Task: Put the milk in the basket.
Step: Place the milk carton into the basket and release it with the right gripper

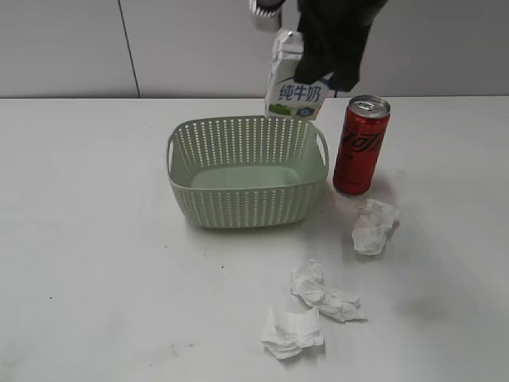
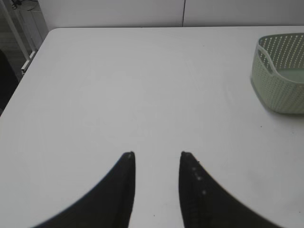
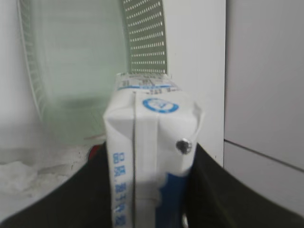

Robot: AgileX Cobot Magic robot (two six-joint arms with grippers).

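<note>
The milk (image 1: 293, 79), a small white carton with blue characters and a green strip, hangs tilted in the air above the back right corner of the basket (image 1: 246, 208). My right gripper (image 1: 322, 68) is shut on the milk. In the right wrist view the milk (image 3: 149, 152) sits between the black fingers of the right gripper (image 3: 147, 190), with the basket (image 3: 142, 42) beyond it. The pale green basket holds nothing. My left gripper (image 2: 156, 154) is open and empty over bare table, left of the basket (image 2: 278, 90).
A red soda can (image 1: 360, 145) stands just right of the basket. Three crumpled white tissues lie in front of it and to the right: one (image 1: 373, 226), one (image 1: 322, 293), one (image 1: 292, 333). The white table (image 1: 87, 263) runs back to a grey wall.
</note>
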